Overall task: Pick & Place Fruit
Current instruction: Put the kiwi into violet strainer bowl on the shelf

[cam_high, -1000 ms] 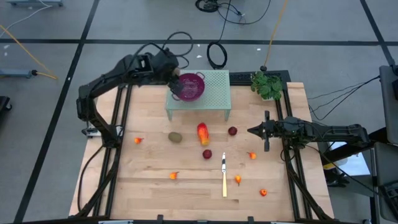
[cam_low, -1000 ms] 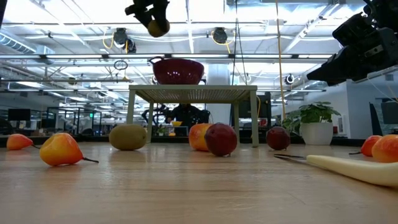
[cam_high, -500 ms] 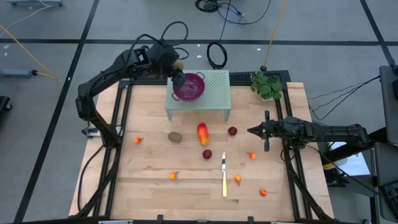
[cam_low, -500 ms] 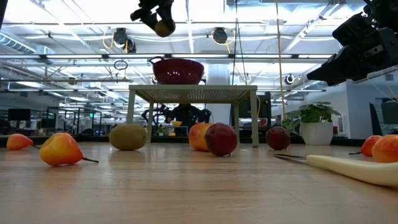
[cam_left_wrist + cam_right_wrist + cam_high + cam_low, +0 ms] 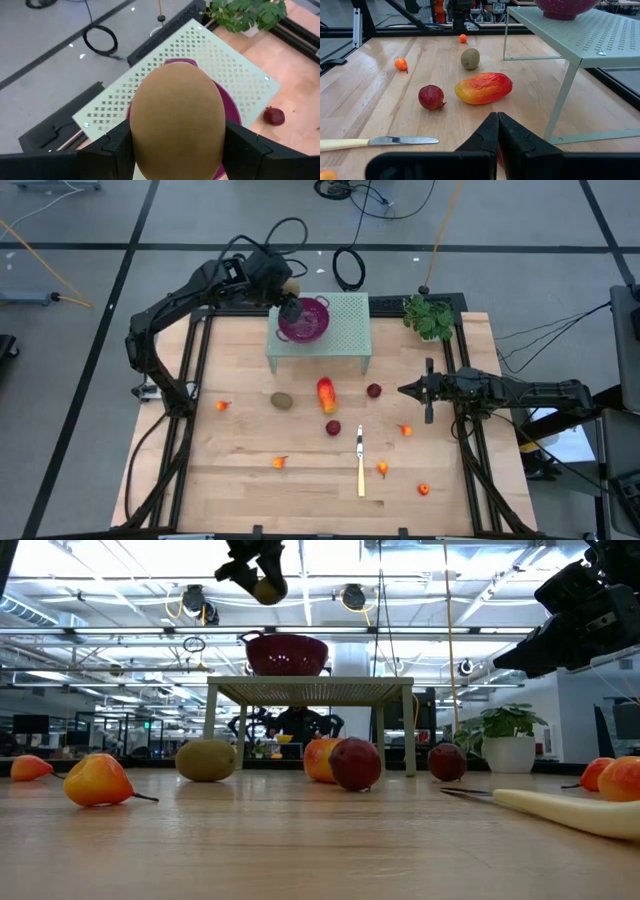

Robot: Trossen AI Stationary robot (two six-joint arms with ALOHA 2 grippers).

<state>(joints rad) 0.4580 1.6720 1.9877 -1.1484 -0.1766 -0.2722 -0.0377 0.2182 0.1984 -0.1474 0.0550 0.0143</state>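
Note:
My left gripper [image 5: 291,295] hangs high over the far left of the table, holding a brown-green oval fruit [image 5: 177,125], which also shows in the low view [image 5: 268,588]. Right below it the purple colander [image 5: 308,320] stands on a pale green perforated stand [image 5: 348,335]. On the table lie another brown-green oval [image 5: 282,400], a red-orange oblong fruit [image 5: 326,393], two dark red balls [image 5: 373,391] [image 5: 332,428] and several small orange pieces. My right gripper [image 5: 403,390] waits shut and level at the right side, holding nothing. My left gripper pinches the brown-green fruit by its two opposite sides [image 5: 137,142], one dark finger [image 5: 112,150] on each side. The fingers slant down from the table's far left. The fruit is lifted clear, above the colander's left rim [image 5: 250,639].
A yellow-handled knife [image 5: 360,463] lies on the near middle of the table. A potted plant [image 5: 430,317] stands at the far right corner. Black frame rails run along both sides of the table, and a coiled cable [image 5: 349,268] lies on the floor beyond the stand.
My left gripper has carried the fruit a little toward the table's right, nearer over the colander, and its wrist has turned somewhat. It has kept hold of the fruit, which remains in the air.

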